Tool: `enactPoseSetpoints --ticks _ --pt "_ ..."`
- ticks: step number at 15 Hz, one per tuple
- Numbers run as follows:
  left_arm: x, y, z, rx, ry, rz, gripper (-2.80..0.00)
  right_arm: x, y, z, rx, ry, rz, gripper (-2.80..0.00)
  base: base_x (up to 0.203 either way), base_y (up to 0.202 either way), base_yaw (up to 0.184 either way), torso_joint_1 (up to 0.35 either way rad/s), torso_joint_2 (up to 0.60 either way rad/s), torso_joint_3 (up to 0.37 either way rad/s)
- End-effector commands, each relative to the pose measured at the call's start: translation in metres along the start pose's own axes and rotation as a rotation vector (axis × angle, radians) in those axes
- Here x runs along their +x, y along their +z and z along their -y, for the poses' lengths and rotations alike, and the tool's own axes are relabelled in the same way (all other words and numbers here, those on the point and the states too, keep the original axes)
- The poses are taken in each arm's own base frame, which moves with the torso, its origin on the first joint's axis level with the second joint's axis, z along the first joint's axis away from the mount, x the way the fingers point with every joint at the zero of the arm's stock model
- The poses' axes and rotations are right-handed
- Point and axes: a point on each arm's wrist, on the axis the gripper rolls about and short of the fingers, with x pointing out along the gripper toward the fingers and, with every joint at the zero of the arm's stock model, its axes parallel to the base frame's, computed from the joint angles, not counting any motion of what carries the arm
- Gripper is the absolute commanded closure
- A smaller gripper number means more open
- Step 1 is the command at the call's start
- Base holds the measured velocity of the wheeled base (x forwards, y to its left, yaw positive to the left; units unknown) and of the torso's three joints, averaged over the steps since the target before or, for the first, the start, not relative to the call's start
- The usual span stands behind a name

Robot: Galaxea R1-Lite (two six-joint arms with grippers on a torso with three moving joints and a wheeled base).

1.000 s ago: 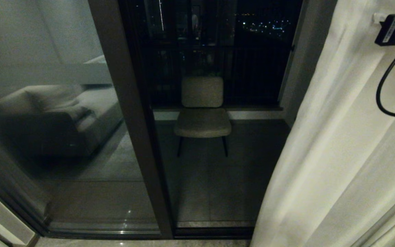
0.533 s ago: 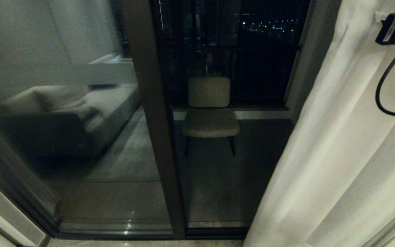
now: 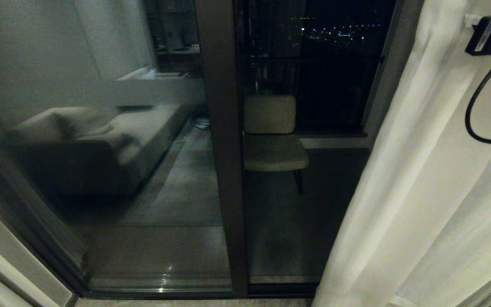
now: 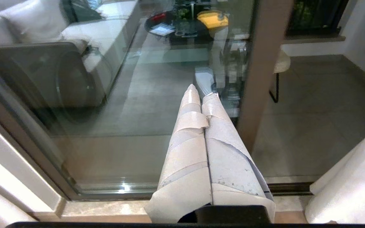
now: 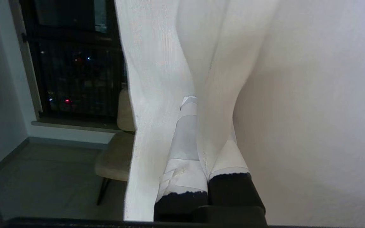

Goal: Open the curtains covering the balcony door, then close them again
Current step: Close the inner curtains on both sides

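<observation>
Right claw [image 5: 198, 104] clenched on curtains [image 5: 296, 95] | wrist-only | left claw [image 4: 201, 91] clenched, empty

This is a home, a living room opening onto a balcony at night. A tall glass sliding door with a dark frame [image 3: 222, 145] reflects a pale upholstered sofa with cushions [image 3: 100, 140] and a round dark coffee table [image 4: 182, 27]. Floor-length cream-white fabric curtains [image 3: 424, 192] hang beside it. Outside, a beige padded chair on thin black legs [image 3: 273, 140] stands before a railing and distant city lights [image 3: 335, 34].
</observation>
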Motion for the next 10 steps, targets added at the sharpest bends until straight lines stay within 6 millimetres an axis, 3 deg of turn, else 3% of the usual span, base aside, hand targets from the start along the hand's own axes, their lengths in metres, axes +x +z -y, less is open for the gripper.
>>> enactPoseSetpoints --ticks 1,10 --pt "0.0 0.0 0.0 0.0 0.0 0.001 0.0 0.0008 -0.0007 0.0 -0.001 0.001 0.0 0.0 0.0 0.192 0.003 -0.003 0.01 0.005" --pt "0.0 0.0 0.0 0.0 0.0 0.001 0.0 0.008 -0.0085 -0.0059 0.004 0.018 -0.01 0.0 0.0 0.192 0.002 0.003 0.0 0.002"
